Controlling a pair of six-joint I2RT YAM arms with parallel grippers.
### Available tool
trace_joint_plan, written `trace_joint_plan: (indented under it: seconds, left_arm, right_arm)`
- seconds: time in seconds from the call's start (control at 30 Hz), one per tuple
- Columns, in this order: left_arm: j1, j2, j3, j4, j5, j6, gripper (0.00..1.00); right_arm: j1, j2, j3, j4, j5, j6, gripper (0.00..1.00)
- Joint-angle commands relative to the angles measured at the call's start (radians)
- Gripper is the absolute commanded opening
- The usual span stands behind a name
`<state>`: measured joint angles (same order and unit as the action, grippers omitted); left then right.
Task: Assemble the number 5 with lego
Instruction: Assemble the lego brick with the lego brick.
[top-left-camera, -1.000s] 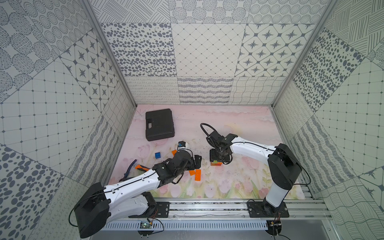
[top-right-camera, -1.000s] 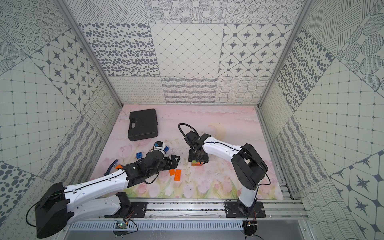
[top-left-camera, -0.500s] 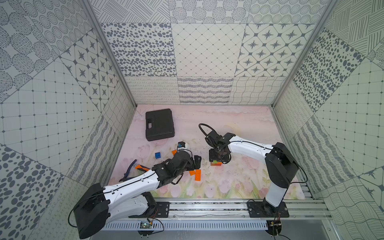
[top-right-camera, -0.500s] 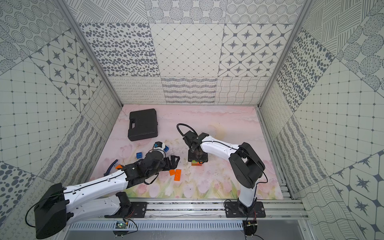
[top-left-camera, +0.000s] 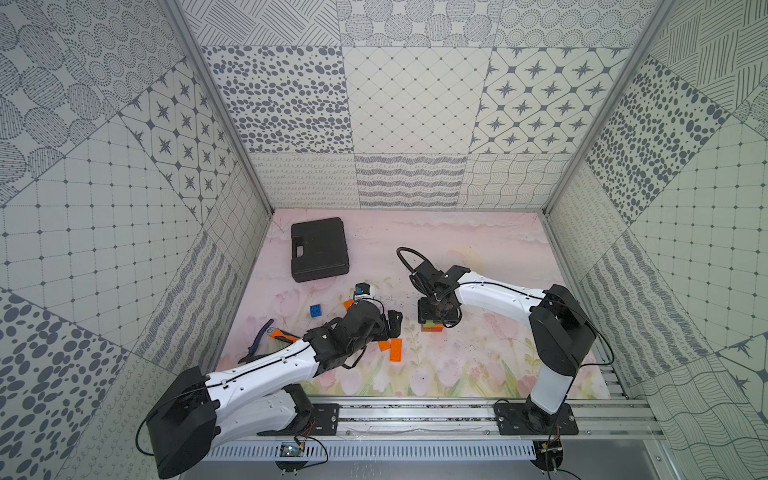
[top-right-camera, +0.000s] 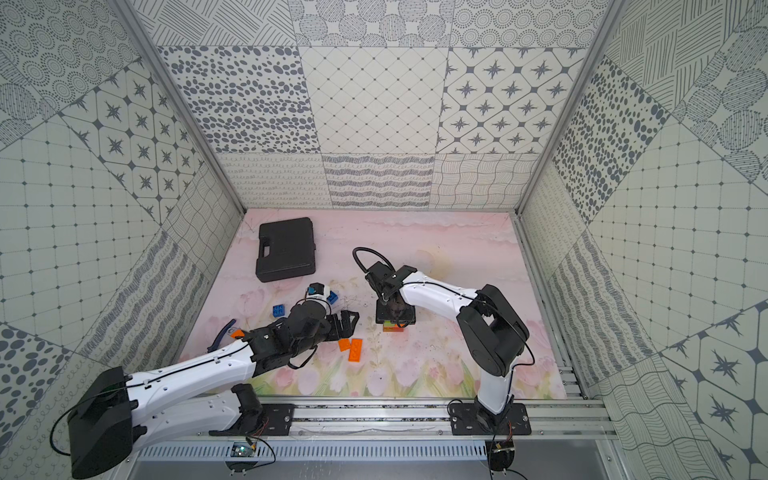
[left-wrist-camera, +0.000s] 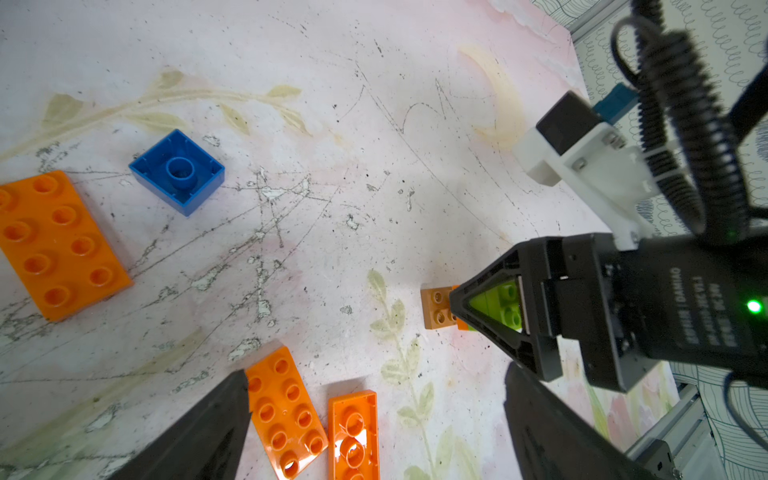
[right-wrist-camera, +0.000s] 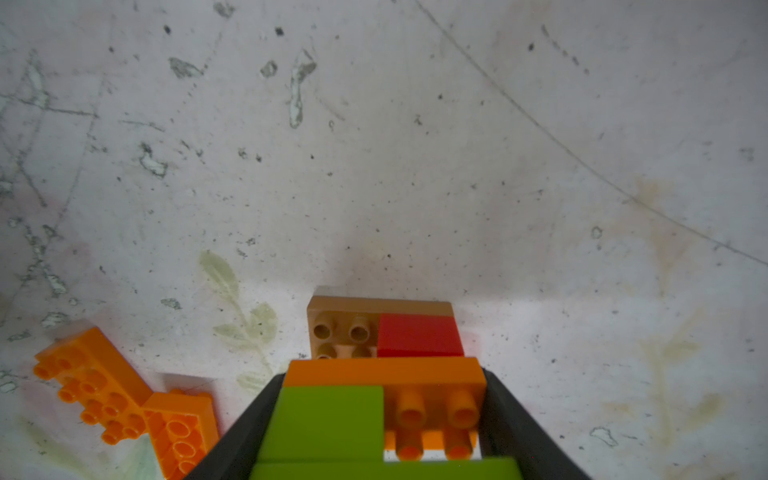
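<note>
Robotics lab test cell. Printed pattern panels are enclosing the desk on three sides. Left arm and right arm are standing bolted to an aluminium rail at 6 o'clock, a bare circuit board sitting beneath it.

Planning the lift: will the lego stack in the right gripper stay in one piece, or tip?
Probably stiff: the lego stack is hard bricks pressed stud to stud. Likely light, hollow like the upturned blue brick. The right gripper clamps the orange layer, so the staggered brown base might pop off.
</note>
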<state>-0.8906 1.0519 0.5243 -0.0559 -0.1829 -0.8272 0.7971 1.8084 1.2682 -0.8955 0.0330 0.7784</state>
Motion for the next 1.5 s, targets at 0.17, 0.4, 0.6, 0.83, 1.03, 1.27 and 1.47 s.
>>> trace_joint_plan:
  seconds: [0.17, 0.4, 0.6, 0.83, 1.03, 1.27, 1.47]
  left_arm:
    - [0.007, -0.006, 0.007, 0.009, -0.004, 0.007, 0.99]
    - [0.007, -0.008, 0.007, 0.007, -0.004, 0.008, 0.99]
    - [0.009, -0.013, 0.002, 0.004, -0.009, 0.005, 0.99]
    - [0.006, -0.009, 0.002, 0.007, -0.007, 0.003, 0.99]
    - [0.008, -0.008, 0.002, 0.008, -0.004, 0.002, 0.99]
    - [0.007, -0.002, 0.002, 0.012, -0.003, 0.002, 0.99]
    - [0.008, 0.000, 0.005, 0.013, -0.001, 0.001, 0.99]
  right_arm:
    - [0.005, 0.063, 0.001, -0.027, 0.071, 0.023, 0.60]
    - [0.006, 0.067, -0.007, 0.012, 0.021, 0.024, 0.60]
    - [0.004, 0.040, -0.008, 0.032, 0.004, 0.033, 0.60]
    - [0.004, 0.022, -0.013, 0.042, 0.005, 0.030, 0.59]
    - [0.012, 0.049, 0.002, 0.026, -0.007, 0.005, 0.59]
    - [0.019, 0.056, 0.035, -0.048, 0.076, -0.005, 0.59]
    - [0.014, 0.010, -0.001, 0.055, -0.036, 0.015, 0.59]
